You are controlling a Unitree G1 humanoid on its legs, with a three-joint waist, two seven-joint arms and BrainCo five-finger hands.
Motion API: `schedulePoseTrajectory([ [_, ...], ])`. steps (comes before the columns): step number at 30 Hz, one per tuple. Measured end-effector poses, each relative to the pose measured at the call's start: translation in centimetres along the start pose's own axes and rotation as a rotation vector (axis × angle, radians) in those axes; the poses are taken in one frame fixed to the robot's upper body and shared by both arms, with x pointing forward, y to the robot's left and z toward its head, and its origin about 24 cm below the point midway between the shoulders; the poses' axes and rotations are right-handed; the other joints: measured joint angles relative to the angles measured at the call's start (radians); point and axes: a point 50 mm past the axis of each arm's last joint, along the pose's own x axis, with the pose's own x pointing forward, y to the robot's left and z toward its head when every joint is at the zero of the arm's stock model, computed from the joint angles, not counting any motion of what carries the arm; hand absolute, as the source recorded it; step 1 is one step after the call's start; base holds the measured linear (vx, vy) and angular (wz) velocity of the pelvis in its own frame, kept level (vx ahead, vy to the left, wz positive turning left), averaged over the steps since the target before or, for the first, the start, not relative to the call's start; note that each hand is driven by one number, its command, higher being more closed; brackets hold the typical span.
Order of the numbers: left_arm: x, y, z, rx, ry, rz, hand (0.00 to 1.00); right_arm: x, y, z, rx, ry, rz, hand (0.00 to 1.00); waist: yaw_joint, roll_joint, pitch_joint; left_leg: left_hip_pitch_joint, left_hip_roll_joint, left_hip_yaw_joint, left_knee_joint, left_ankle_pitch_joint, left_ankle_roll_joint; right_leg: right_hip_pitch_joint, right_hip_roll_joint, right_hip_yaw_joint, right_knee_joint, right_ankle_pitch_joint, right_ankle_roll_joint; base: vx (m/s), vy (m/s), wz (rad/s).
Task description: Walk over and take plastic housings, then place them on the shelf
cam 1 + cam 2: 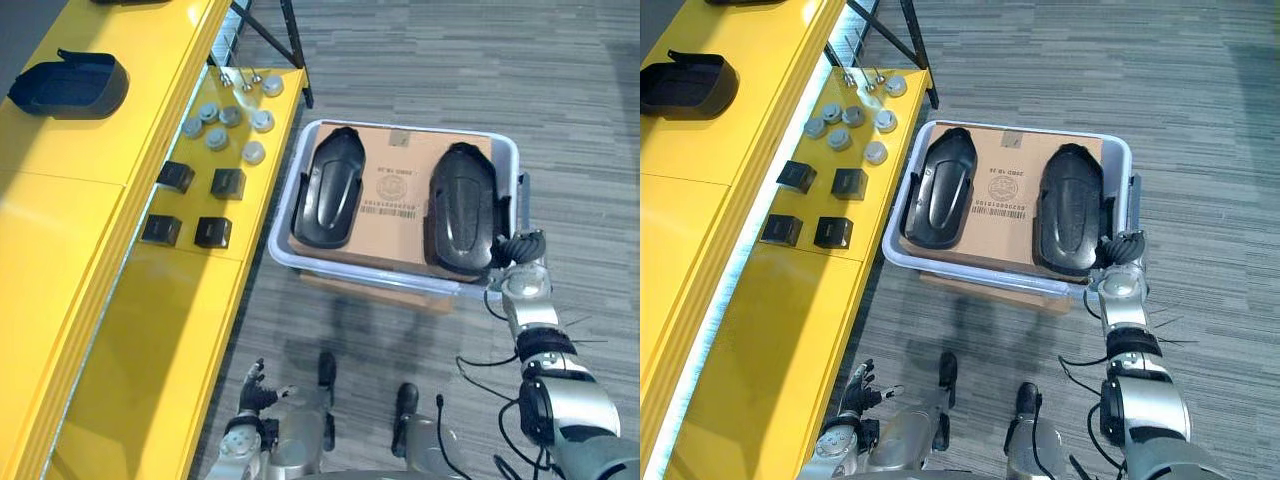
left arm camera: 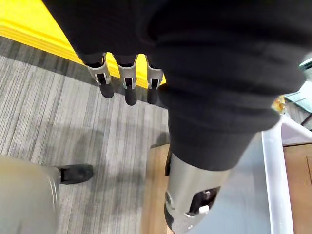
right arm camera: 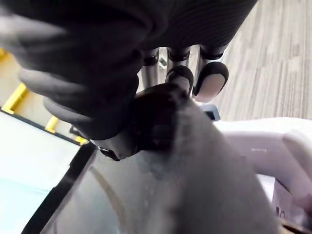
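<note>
Fingers of the right hand are curling over the near end of the right housing with the thumb pressing its other side, so the hand is clasping it. How firmly is hard to make out, as the housing is looming as a grey mass in the wrist view. It is lifted a little above the cardboard in the bin, beside the left housing. A third housing is sitting on the yellow shelf. The left hand is hanging low beside the shelf, fingers relaxed, holding nothing.
</note>
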Motion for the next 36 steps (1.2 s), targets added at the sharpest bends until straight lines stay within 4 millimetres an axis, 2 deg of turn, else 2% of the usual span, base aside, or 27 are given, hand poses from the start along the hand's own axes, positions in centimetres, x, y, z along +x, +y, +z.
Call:
schedulePoseTrajectory([
  [4, 0.1, 0.4, 0.8, -0.02, -0.033, 0.019, 0.0, -1.5, -0.5, 0.2, 0.011, -0.054, -0.029, 1.0, -0.003, -0.021, -0.041, 0.006, 0.003, 0.015, 0.0, 0.0, 0.0, 0.0, 0.003, 0.013, -0.001, 0.001, -0.001, 0.0, -0.003, -0.1],
  [8, 0.0, 0.7, 3.7, -0.059, -0.161, 0.031, 0.0, -2.6, -1.0, 1.4, 0.012, -0.145, -0.062, 1.0, -0.019, -0.024, -0.07, 0.023, 0.003, 0.015, 0.001, -0.001, 0.002, 0.017, 0.002, 0.014, -0.002, 0.003, 0.0, 0.0, 0.0, 0.0],
  [11, -0.5, 0.8, 5.5, -0.082, -0.245, 0.036, 0.0, -3.5, -0.7, 2.3, 0.013, -0.195, -0.069, 1.0, -0.021, -0.026, -0.107, 0.025, 0.017, 0.019, -0.001, -0.016, 0.021, 0.016, 0.012, 0.026, -0.015, 0.006, 0.0, 0.0, -0.014, -0.12],
  [17, -2.4, 0.3, 11.8, -0.168, -0.533, 0.034, 0.0, -5.6, -0.8, 3.9, -0.069, -0.33, -0.118, 1.0, -0.022, -0.03, -0.146, 0.035, 0.015, 0.018, 0.001, -0.017, 0.022, 0.028, 0.017, 0.027, -0.014, 0.008, 0.001, 0.0, -0.001, -0.01],
  [21, -3.7, -1.0, 14.7, -0.23, -0.667, -0.011, 0.0, -7.0, 0.2, 5.3, -0.095, -0.413, -0.098, 1.0, -0.026, -0.028, -0.169, 0.052, 0.014, 0.018, 0.001, -0.017, 0.022, 0.046, 0.018, 0.025, -0.014, 0.008, 0.001, 0.0, 0.0, 0.0],
  [31, -4.4, -4.7, 16.6, -0.258, -0.717, -0.153, 0.0, -8.6, 2.5, 6.3, -0.097, -0.471, -0.034, 1.0, -0.025, -0.026, -0.18, 0.064, 0.015, 0.018, -0.005, -0.017, 0.022, 0.059, 0.022, 0.025, -0.02, 0.007, 0.002, -0.01, 0.003, 0.0],
  [36, -5.0, -7.1, 17.3, -0.235, -0.734, -0.254, 0.0, -10.5, 3.9, 7.4, -0.039, -0.533, 0.013, 1.0, -0.025, -0.029, -0.222, 0.06, 0.014, 0.02, -0.004, -0.017, 0.022, 0.058, 0.023, 0.026, -0.026, 0.014, -0.001, 0.05, -0.007, 0.0],
])
